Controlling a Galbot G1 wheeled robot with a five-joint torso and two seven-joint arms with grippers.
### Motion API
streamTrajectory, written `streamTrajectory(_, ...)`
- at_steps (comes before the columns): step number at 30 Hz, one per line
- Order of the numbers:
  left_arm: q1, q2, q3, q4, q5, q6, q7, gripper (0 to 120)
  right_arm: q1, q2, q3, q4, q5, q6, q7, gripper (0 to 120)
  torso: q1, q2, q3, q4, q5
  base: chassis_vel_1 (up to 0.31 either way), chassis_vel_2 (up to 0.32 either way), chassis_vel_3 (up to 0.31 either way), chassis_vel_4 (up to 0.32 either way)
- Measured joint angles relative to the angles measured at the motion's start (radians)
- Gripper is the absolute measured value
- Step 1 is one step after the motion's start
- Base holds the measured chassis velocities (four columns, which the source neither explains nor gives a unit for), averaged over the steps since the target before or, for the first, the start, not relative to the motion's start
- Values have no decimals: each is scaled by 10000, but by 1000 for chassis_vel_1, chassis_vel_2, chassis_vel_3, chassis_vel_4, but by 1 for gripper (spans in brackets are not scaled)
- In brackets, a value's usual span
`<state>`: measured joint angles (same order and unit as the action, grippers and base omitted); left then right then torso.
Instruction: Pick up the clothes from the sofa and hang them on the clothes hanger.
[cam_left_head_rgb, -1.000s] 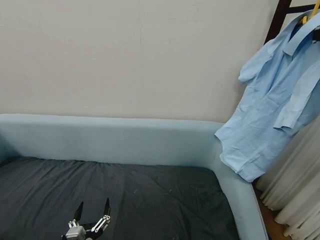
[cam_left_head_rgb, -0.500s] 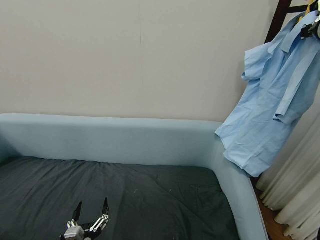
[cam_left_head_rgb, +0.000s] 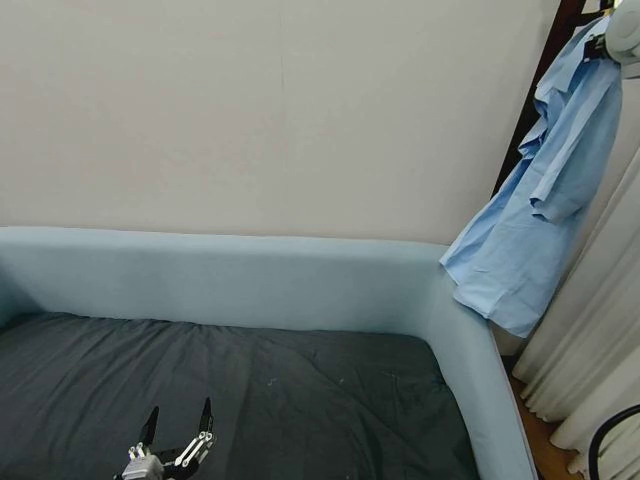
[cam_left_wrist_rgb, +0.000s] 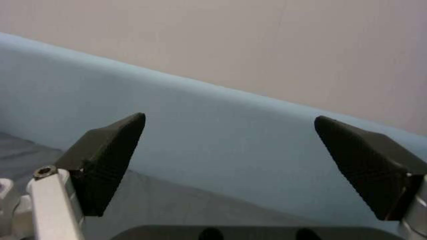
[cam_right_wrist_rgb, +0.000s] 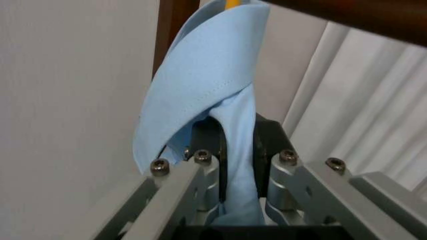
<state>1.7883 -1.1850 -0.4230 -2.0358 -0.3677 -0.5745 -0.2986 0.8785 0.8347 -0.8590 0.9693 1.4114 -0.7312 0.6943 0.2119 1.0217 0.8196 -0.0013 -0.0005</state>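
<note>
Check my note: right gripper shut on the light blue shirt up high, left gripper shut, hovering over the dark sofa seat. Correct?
Not quite: the left gripper is open, as the left wrist view shows, its fingers spread wide with nothing between. The rest holds: it hovers over the dark sofa seat, and the right gripper is shut on the light blue shirt.

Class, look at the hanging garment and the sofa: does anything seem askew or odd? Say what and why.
The light blue shirt hangs twisted and bunched beside the dark wooden rack, a fold pinched in the right end effector. The open left end effector hovers over the dark grey sofa seat.
</note>
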Motion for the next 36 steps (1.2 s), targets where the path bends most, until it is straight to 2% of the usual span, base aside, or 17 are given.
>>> streamTrajectory(11, 309, 211, -278, -348, -42, 171, 9, 100, -303, 1192, 715, -1801, -394, 9, 13, 8, 0, 1, 0, 1, -2, 0, 0, 0, 0)
streamTrajectory(23, 524, 530, -457, -607, -103, 238, -13, 100, -220, 2160, 1003, -3708, -1557, 14, -896, 8, 0, 2, 0, 4, -3, 0, 0, 0, 0)
streamTrajectory(36, 614, 465, -574, -705, -178, 240, -12, 100, -196, 2438, 1144, -4236, -1688, 14, -969, 8, -1, 2, -1, 1, -4, 0, 0, 0, 0)
